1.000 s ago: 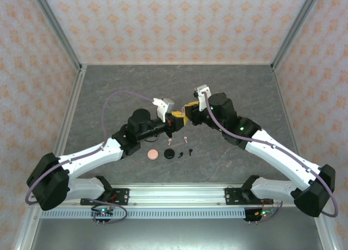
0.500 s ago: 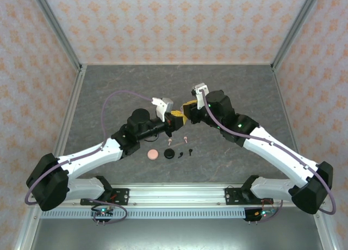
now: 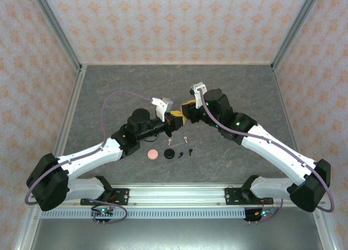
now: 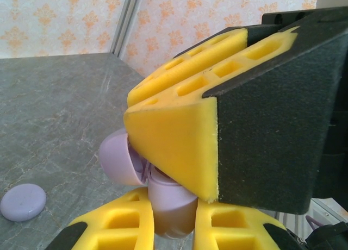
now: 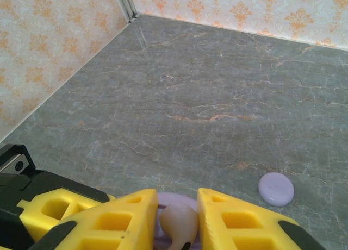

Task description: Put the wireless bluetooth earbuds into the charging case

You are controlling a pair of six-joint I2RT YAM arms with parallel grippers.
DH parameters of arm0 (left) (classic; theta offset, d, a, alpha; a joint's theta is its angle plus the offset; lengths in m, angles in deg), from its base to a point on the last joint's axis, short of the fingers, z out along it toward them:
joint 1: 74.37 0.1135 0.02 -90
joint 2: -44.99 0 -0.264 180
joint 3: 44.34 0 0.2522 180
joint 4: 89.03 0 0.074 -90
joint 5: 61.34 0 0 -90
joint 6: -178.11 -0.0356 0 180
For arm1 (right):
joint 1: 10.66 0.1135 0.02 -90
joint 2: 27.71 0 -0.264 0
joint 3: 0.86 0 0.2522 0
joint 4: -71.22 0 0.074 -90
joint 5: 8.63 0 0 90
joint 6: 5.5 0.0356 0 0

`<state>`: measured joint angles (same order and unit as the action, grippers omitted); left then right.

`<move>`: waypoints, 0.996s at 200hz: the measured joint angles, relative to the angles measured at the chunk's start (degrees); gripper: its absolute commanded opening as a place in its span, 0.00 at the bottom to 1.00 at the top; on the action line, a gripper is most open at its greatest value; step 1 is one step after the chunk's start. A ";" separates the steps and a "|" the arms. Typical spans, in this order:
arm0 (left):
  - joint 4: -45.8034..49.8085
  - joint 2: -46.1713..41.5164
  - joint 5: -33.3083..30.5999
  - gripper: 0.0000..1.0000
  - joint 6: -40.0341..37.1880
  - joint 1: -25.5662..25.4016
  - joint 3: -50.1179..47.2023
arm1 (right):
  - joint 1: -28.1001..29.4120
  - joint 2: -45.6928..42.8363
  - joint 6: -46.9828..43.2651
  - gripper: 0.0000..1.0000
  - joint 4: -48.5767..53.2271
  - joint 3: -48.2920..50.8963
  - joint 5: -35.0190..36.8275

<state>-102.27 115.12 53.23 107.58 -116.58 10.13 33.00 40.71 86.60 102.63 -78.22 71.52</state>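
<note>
Now, left gripper [image 4: 171, 224] clamped shut on the lavender case [image 4: 120, 158]; right gripper [image 5: 178, 205] hangs just over it, pale pink earbud [image 5: 178, 223] between its fingers, pinched or loose, can't tell.

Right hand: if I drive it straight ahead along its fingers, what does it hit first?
Most likely the lavender case gripped by the left hand, which lies just beyond the fingertips of the right hand. A pale earbud sits between them. Depth is unclear.

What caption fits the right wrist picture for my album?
Pale earbud between the yellow jaws of the right gripper, above a lavender case.
</note>
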 measured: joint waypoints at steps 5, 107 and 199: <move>-0.02 0.00 0.00 0.00 0.00 0.00 0.00 | 0.00 0.09 0.00 0.29 0.04 -0.09 -0.02; -0.07 0.04 -0.02 0.00 0.00 0.00 0.00 | 0.00 0.50 0.00 0.32 1.22 -0.92 0.42; -0.31 0.04 0.00 0.00 -1.79 0.24 0.00 | 0.00 0.63 0.00 0.41 2.38 -2.16 0.90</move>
<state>-102.58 115.17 53.23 105.78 -116.34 10.13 33.00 41.34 86.60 105.01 -80.38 72.42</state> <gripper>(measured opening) 0.152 0.381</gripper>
